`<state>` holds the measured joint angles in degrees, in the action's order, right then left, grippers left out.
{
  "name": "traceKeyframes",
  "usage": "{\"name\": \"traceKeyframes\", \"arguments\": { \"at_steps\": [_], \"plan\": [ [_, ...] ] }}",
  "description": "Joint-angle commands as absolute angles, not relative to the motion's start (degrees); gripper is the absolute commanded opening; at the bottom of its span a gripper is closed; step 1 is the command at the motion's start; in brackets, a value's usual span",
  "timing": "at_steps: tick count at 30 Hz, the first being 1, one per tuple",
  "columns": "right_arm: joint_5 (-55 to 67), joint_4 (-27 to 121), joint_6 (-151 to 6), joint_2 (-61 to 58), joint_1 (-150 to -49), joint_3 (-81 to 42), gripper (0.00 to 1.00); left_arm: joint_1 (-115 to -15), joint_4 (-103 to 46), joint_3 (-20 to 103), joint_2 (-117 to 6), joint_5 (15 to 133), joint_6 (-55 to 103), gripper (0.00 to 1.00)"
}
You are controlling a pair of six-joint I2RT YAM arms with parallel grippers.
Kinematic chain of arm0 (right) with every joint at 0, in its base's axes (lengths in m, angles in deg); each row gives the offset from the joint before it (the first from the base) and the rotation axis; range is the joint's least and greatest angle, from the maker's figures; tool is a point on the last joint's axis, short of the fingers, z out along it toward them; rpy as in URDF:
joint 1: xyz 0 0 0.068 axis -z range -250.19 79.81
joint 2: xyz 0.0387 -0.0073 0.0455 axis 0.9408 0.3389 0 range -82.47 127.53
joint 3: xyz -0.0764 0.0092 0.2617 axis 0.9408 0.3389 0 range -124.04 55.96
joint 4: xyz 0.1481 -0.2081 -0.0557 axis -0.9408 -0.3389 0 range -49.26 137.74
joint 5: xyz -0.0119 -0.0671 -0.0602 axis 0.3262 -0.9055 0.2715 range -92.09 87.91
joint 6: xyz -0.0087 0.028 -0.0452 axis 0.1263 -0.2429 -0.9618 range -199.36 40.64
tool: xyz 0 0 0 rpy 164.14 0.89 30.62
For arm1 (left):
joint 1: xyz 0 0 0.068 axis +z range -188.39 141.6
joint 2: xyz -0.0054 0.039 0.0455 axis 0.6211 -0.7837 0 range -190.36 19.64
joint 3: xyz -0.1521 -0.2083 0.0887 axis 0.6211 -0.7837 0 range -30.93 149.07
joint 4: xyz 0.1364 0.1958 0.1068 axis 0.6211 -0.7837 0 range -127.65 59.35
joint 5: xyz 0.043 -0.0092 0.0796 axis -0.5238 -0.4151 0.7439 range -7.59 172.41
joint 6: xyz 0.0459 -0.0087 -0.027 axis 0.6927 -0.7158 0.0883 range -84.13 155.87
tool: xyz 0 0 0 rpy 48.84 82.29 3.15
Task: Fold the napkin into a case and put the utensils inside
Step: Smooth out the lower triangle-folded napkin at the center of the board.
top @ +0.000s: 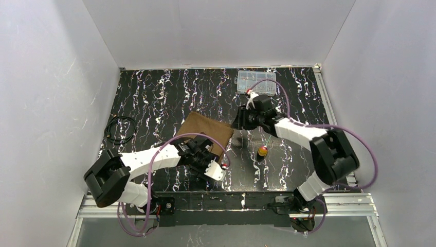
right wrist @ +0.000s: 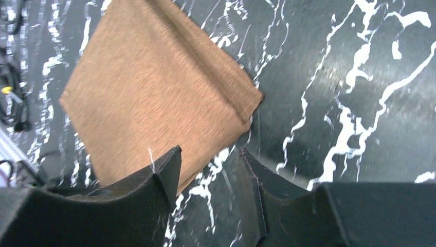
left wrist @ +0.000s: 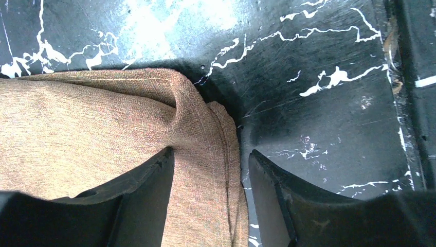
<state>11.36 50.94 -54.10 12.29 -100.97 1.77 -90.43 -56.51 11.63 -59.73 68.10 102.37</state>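
The brown napkin (top: 208, 129) lies flat mid-table, folded over, with a raised hem at one corner (left wrist: 103, 123). My left gripper (top: 201, 153) sits low at the napkin's near edge. It is open (left wrist: 211, 153), one finger (left wrist: 149, 185) on the cloth and the other (left wrist: 277, 190) on the bare table, the hem lying loose between them. My right gripper (top: 240, 122) hovers by the napkin's right corner (right wrist: 154, 87), open (right wrist: 210, 150), with only table between its fingers. One utensil with a gold-orange head (top: 262, 151) lies right of the napkin.
A clear plastic compartment box (top: 253, 80) stands at the back of the black marbled table (top: 154, 92). A coiled black cable (top: 121, 128) lies at the left edge. White walls close in the left, back and right sides.
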Motion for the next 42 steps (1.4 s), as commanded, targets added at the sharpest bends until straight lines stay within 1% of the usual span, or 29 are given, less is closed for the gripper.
{"name": "traceKeyframes", "arguments": {
  "at_steps": [1,3,6,10,12,18,21,28,35,42],
  "plan": [
    [13.96,53.92,-50.37,2.48,-100.83,8.48,0.49,-91.61,-51.64,8.83,-57.66,70.24,103.84,0.53],
    [16.67,55.68,-47.63,-0.36,-101.24,12.37,0.44,-91.93,-50.29,7.87,-57.54,70.83,103.92,0.52],
    [18.03,58.09,-45.26,-1.78,-104.49,16.27,0.34,-92.71,-44.76,5.27,-56.67,73.19,104.17,0.47],
    [18.22,61.97,-43.16,-0.02,-109.64,18.7,0.19,-93.24,-35.66,2.55,-55.45,76.88,104.25,0.28],
    [18.42,64.96,-41.69,1.39,-111.15,19.79,0.14,-93.24,-34.13,2.37,-54.83,77.41,104.12,0.21],
    [18.23,70.7,-39.18,4.1,-114.96,21.22,0.13,-93.35,-34.66,2.93,-53.38,77.11,102.19,0.19],
    [17.83,72.48,-38.05,4.56,-115.67,22.23,0.13,-93.41,-35.22,3.15,-53.56,77.13,102.17,0.2],
    [17.47,71.06,-38.4,5.68,-115.62,23.28,0.13,-93.42,-36.0,5.13,-55.43,77.04,100.65,0.25],
    [17.53,69.42,-39.8,8.01,-115.54,23.26,0.13,-93.41,-35.51,7.26,-57.81,77.51,98.45,0.23],
    [19.56,71.48,-39.5,8.99,-115.6,23.41,0.13,-93.41,-35.65,8.35,-58.65,77.03,97.39,0.22]
  ]
}}
